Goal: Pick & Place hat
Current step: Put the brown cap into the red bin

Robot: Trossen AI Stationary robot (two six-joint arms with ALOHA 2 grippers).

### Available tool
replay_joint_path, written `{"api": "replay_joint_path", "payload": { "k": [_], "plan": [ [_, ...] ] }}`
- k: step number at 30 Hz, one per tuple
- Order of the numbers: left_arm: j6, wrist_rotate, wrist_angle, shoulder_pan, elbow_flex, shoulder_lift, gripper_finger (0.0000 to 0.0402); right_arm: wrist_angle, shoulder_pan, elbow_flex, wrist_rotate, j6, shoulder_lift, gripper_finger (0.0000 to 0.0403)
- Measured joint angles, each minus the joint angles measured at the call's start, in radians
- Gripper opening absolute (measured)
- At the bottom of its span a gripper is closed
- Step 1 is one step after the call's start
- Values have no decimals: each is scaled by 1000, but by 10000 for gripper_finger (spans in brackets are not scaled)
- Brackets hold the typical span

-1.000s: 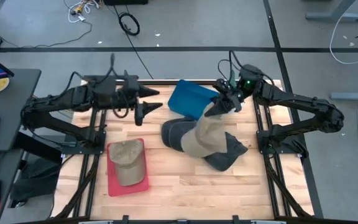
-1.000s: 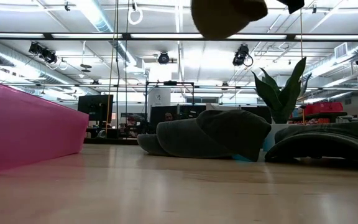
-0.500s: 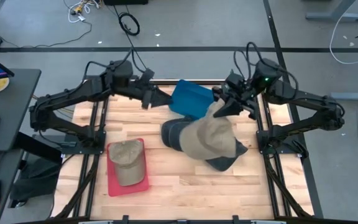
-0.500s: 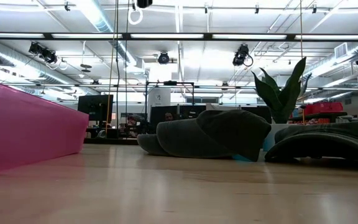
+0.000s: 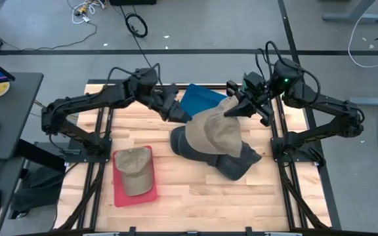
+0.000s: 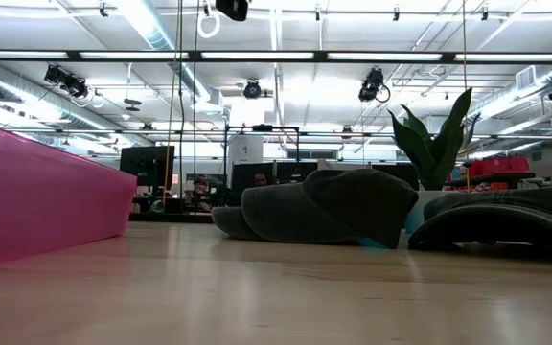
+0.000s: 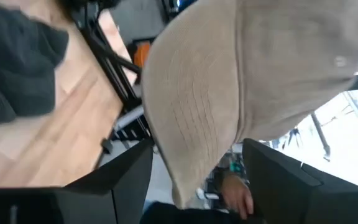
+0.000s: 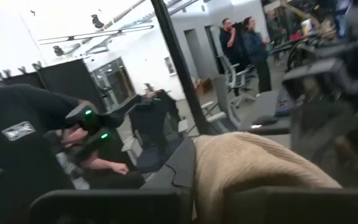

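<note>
- High view: the right gripper (image 5: 236, 109) is clamped on a tan cap (image 5: 216, 132), which hangs from it above the middle of the wooden table (image 5: 202, 190). The cap covers part of two dark caps: one dark grey cap (image 5: 184, 143) just to its left and a second dark cap (image 5: 238, 162) below and to its right. The left gripper (image 5: 180, 114) reaches in from the left, its tips close to the tan cap's edge and over the blue bin (image 5: 198, 103) at the table's far side; whether its fingers are apart cannot be told here. At the near left lies a red tray (image 5: 118, 190) with an olive cap (image 5: 135, 170) resting in it.
- Low view: the pink wall of the tray (image 6: 36, 201) fills the left side. One dark cap (image 6: 324, 208) sits on the tabletop at the centre, the other (image 6: 506, 218) at the right. A leafy plant (image 6: 434, 139) stands behind them. The tan cap is out of this picture.
- Left wrist view: the tan cap (image 7: 253, 74) hangs close ahead, its brim pointing down between the two spread dark fingers (image 7: 120, 180), which do not touch it. A dark cap (image 7: 14, 68) lies on the wood beyond.
- Right wrist view: the tan fabric (image 8: 253, 168) is pinched between this arm's dark fingers (image 8: 179, 168). People (image 8: 241, 37) stand in the room behind.
</note>
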Motion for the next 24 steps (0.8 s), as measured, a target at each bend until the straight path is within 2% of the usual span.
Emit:
{"api": "replay_joint_path", "payload": {
  "k": [9, 13, 18, 24],
  "plan": [
    [-128, 92, 197, -42, 0, 94, 252, 1, 0, 0, 10, -32, 0, 14],
    [-93, 137, 140, -45, 0, 106, 252, 1, 0, 0, 10, -33, 0, 14],
    [-30, 106, 91, -33, 0, 106, 252, 1, 0, 0, 5, -22, 1, 14],
    [-76, 101, 175, -30, 0, 106, 252, -1, 0, 0, 5, -31, 1, 14]
  ]
}}
